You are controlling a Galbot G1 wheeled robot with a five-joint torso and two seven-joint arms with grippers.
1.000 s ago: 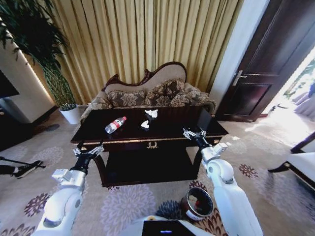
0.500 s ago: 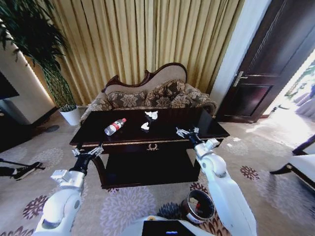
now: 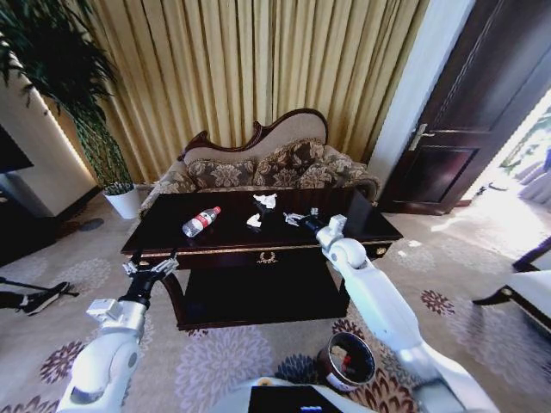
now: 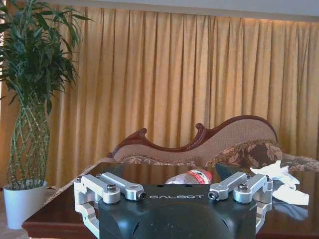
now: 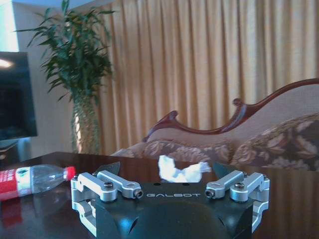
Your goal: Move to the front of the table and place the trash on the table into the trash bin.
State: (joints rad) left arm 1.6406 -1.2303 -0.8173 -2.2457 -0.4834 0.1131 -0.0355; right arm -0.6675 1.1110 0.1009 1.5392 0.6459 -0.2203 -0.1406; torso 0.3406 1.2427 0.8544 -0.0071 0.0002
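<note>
Reach phase, right arm out over the table [image 3: 362, 225]. The right gripper [image 3: 301, 220] hovers above the glossy top, fingers spread wide, nothing between them, lined up on a crumpled paper wad [image 3: 254, 221] just to its left; in the right wrist view a white wad [image 5: 180, 171] sits dead ahead between the open fingers, a little farther on. A second wad [image 3: 265, 200] lies toward the far edge near the sofa [image 3: 267, 163]. The clear bottle [image 3: 201, 220] with its red label lies on its side on the left half of the table, well apart from the paper. Left gripper [image 3: 150, 266] waits low at the near left corner, short of the tabletop, fingers also spread and empty. The trash bin [image 3: 346, 360] stands on the carpet near the robot, right of centre, below the right arm. Judgement: first pick not yet made. The next move calls for easing forward and down onto the wad, then closing gently, since paper crushes and slides on that slick surface.
</note>
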